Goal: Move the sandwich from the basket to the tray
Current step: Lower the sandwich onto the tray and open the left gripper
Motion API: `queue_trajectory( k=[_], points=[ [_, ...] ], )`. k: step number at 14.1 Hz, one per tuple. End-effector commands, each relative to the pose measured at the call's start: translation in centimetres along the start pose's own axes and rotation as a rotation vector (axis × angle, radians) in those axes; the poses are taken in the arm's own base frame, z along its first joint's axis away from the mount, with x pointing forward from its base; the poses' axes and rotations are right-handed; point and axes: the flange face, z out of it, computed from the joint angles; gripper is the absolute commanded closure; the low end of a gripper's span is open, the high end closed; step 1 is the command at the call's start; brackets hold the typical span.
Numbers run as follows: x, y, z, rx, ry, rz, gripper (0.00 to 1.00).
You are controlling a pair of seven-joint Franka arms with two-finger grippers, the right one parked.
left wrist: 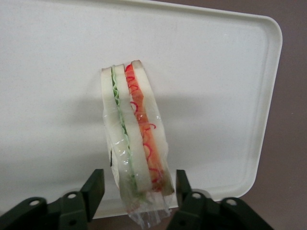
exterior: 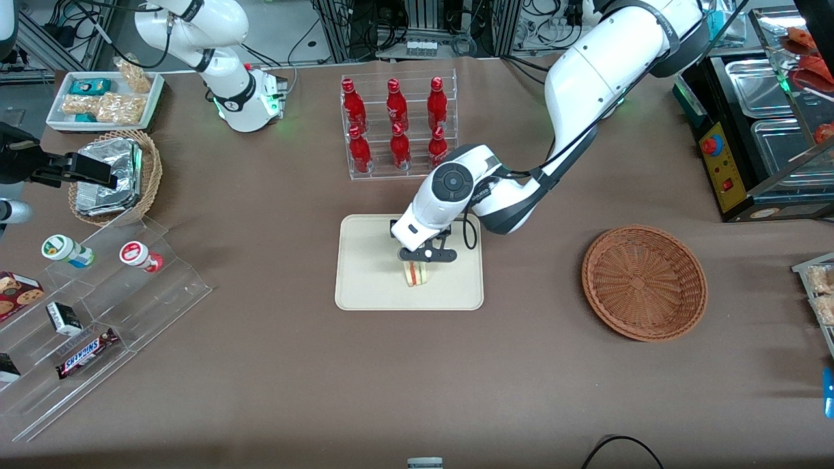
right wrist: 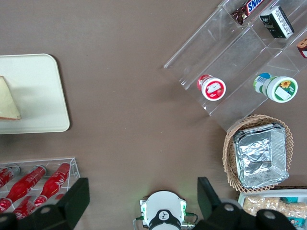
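Note:
The sandwich (exterior: 417,275), a wedge of white bread with red and green filling in clear wrap, stands on its edge on the cream-beige tray (exterior: 365,290), near the tray's middle. My left gripper (exterior: 421,259) is just above it, open, with one finger on each side and a gap to each. The left wrist view shows the sandwich (left wrist: 134,129) on the tray (left wrist: 216,72) between the spread fingers (left wrist: 95,186). The reddish-brown wicker basket (exterior: 644,281) lies empty toward the working arm's end of the table.
A clear rack of red bottles (exterior: 397,127) stands farther from the front camera than the tray. Toward the parked arm's end are a stepped acrylic shelf with snacks (exterior: 98,306), a tan basket of foil packets (exterior: 117,176) and a white snack tray (exterior: 104,98).

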Motion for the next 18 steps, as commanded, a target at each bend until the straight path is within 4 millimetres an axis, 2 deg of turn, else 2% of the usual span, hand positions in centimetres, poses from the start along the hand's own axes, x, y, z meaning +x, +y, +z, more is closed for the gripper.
queue_trajectory(
  k=[1, 7, 10, 16, 18],
  points=[
    [-0.7, 1.4, 0.4, -0.006, 0.010, -0.038, 0.00],
    [-0.7, 1.7, -0.2, -0.012, 0.018, -0.048, 0.00],
    [-0.2, 1.0, -0.9, 0.009, 0.023, -0.056, 0.00],
    [2.1, -3.4, -8.8, 0.165, 0.032, -0.123, 0.00],
    [2.8, -5.6, -12.2, 0.225, 0.028, -0.160, 0.00]
  ],
)
